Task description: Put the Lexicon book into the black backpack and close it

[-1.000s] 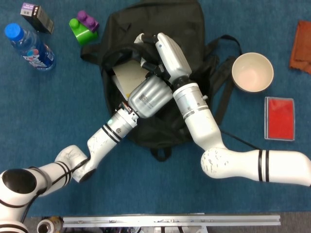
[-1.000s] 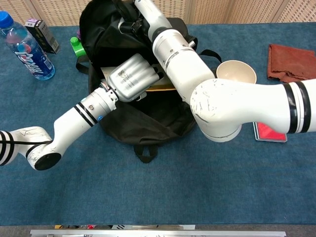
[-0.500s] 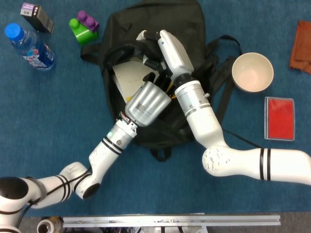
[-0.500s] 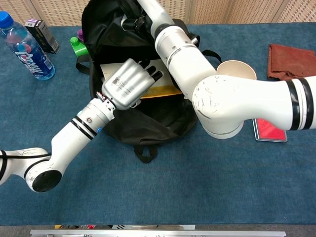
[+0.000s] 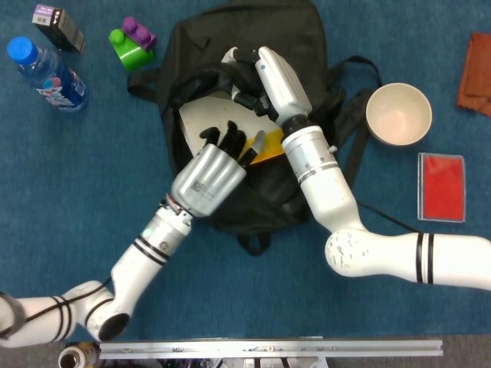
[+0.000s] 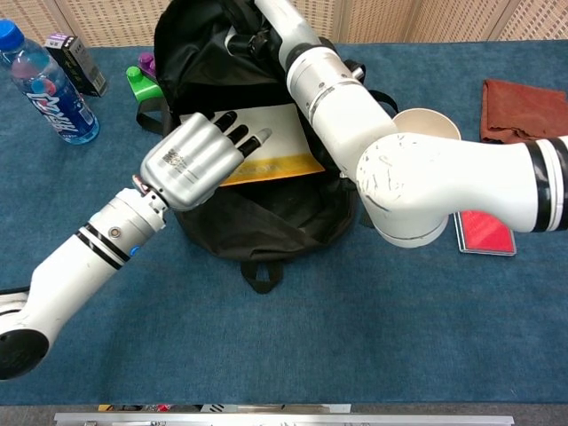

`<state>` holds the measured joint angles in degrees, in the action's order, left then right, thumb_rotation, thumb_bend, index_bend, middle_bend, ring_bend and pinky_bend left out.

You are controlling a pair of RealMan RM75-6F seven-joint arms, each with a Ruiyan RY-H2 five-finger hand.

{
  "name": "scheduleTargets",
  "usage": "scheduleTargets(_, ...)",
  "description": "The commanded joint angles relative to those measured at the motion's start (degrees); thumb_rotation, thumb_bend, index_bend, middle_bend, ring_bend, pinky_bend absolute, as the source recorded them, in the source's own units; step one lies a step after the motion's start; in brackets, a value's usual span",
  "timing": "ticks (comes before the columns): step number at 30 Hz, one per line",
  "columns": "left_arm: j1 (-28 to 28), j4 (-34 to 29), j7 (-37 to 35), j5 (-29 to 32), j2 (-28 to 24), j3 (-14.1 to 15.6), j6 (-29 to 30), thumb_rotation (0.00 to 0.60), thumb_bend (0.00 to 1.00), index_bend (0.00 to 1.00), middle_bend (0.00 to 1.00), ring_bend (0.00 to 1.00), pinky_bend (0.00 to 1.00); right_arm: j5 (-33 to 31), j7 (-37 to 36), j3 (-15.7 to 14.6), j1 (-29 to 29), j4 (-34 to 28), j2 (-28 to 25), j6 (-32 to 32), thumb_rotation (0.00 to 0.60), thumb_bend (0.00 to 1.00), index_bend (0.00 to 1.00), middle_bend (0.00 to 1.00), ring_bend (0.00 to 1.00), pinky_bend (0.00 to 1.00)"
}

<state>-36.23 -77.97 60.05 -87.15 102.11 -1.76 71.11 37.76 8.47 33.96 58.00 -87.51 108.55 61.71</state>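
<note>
Book half inside the open backpack

The book (image 6: 266,142) lies in the backpack (image 6: 266,217) mouth; the left hand (image 6: 191,160) hovers open, holding nothing, while the right hand (image 5: 249,77) grips the flap. Released early, the flap may snag the protruding corner.

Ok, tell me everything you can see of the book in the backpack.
The book lies flat inside the open mouth of the black backpack. Its visible face is pale cream with a yellow-orange band along the near edge; any title is unreadable. The bag's rim hides its far edge, and the left hand covers its left part, fingers extended over the cover. The right hand holds the bag's opening just beyond it.
</note>
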Motion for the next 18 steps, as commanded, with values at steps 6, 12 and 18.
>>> scheduleTargets(6,1.0,-3.3,2.6,0.9,-4.6,-0.1,-0.8,0.600,0.08,0.12,0.32,0.24,0.45,0.1,0.1,-0.7,-0.4,-0.9,-0.4,0.3,0.600,0.97,0.69,0.63,0.63,0.87)
scheduleTargets(12,0.7,-3.2,1.8,1.1,-4.4,-0.8,-1.5,0.600,0.08,0.12,0.32,0.24,0.45,0.2,0.1,-0.9,-0.4,-1.2,-0.3,0.6,0.600,0.97,0.69,0.63,0.63,0.87)
scheduleTargets(18,0.5,-2.4,2.5,1.1,-3.4,-0.8,-2.2,0.600,0.08,0.13,0.32,0.24,0.45,0.1,0.0,-0.9,-0.4,-1.5,-0.4,0.7,0.600,0.97,0.69,0.63,0.63,0.87)
